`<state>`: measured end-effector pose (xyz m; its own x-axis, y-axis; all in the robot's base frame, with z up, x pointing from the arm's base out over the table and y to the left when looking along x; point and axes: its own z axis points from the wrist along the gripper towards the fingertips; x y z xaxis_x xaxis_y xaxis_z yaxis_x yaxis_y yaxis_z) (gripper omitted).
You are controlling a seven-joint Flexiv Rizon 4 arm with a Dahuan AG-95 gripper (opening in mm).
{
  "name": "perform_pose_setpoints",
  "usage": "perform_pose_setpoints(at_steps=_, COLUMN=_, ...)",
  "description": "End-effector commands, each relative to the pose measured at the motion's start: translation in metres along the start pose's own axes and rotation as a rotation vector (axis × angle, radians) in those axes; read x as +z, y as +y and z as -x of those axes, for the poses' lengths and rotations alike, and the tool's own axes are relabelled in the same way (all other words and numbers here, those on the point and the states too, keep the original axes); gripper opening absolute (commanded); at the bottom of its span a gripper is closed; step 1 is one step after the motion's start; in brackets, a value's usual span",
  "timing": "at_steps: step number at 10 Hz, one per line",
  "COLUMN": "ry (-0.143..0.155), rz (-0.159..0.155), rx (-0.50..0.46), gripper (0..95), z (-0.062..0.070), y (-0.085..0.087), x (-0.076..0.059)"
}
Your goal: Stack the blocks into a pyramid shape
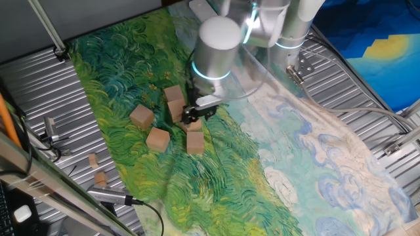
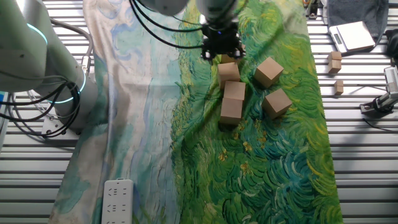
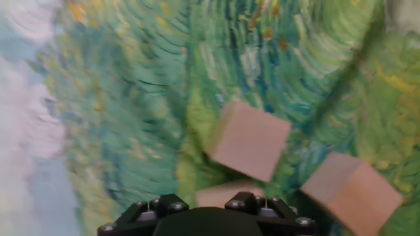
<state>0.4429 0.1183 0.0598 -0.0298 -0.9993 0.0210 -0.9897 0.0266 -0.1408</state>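
Pincer (image 2: 221, 51): low over the painted cloth (image 2: 273, 162), grip state unreadable.
Blocks (image 2: 233, 99): clustered at its 6 o'clock.
Writing: none legible.

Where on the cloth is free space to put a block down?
The pale blue-white half of the cloth is bare, between the blocks and the power strip. The green area below the blocks is also free. It is crowded around the gripper, where the blocks cluster.
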Motion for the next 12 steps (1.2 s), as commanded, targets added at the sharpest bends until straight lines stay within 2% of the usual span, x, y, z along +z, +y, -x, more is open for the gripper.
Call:
perform_pose_setpoints(at_steps=1, ry=-0.004, rz=0.009, rx=0.006, gripper=76.0, z=-0.001, y=-0.001, x=-0.026)
perform_pose_setpoints(at_steps=2, ry=-0.008, rz=0.009, rx=0.003, gripper=76.0, z=-0.002, y=-0.003, x=-0.025)
perform_pose_setpoints(at_steps=5, ry=-0.053, rz=0.019, rx=-0.018, gripper=76.0, z=-0.006, y=-0.004, x=-0.014)
perform_pose_setpoints(at_steps=9, ry=-0.065, rz=0.034, rx=-0.026, gripper=76.0, z=-0.006, y=-0.004, x=-0.014)
perform_pose_setpoints(at_steps=12, ry=-0.090, rz=0.045, rx=-0.023, gripper=76.0, z=-0.005, y=0.001, x=-0.010)
